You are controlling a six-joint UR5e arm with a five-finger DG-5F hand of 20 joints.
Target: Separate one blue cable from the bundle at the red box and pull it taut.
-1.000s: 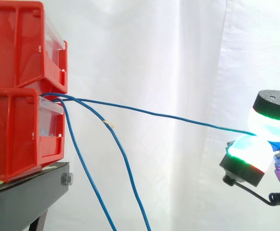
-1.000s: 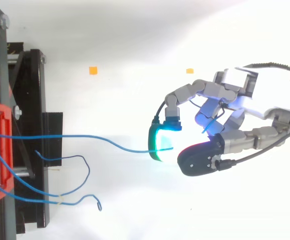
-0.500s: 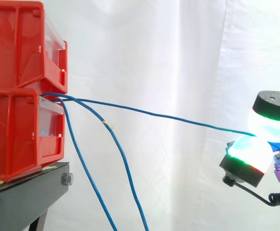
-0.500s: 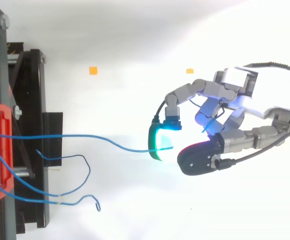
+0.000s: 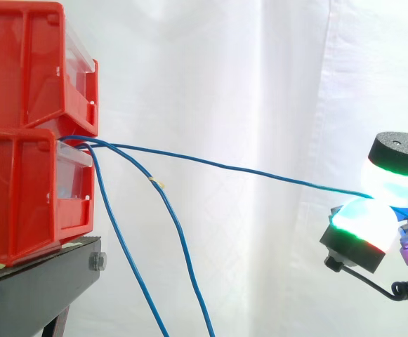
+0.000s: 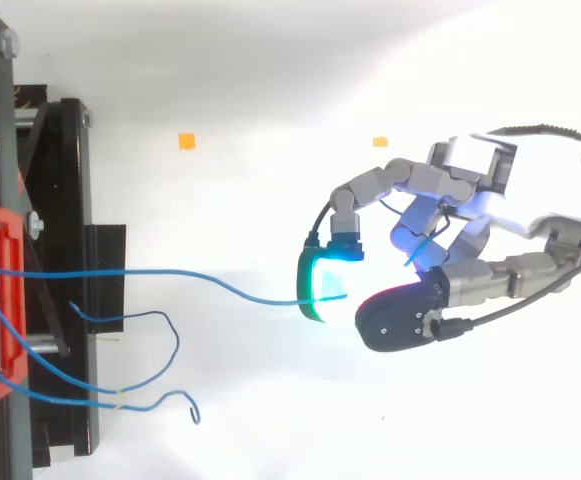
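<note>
1. One blue cable (image 5: 225,167) runs nearly straight from the red bins (image 5: 21,175) to the robot hand (image 6: 470,225); the side view shows its slight downward slope.
2. Top view: curled fingers and thumb pinch its end between glowing pads (image 6: 315,275).
3. Other blue cables (image 5: 183,240) hang slack beside the black stand (image 5: 35,281).

Standing here, I can read no writing, number or brand mark on anything. The nearest things to labels are two small orange square stickers (image 6: 186,141) on the white surface below, and both are blank. There is also a tiny pale tag (image 5: 155,183) wrapped round one slack blue cable (image 5: 180,239) hanging from the bins, too small to tell whether it carries any print.
</note>
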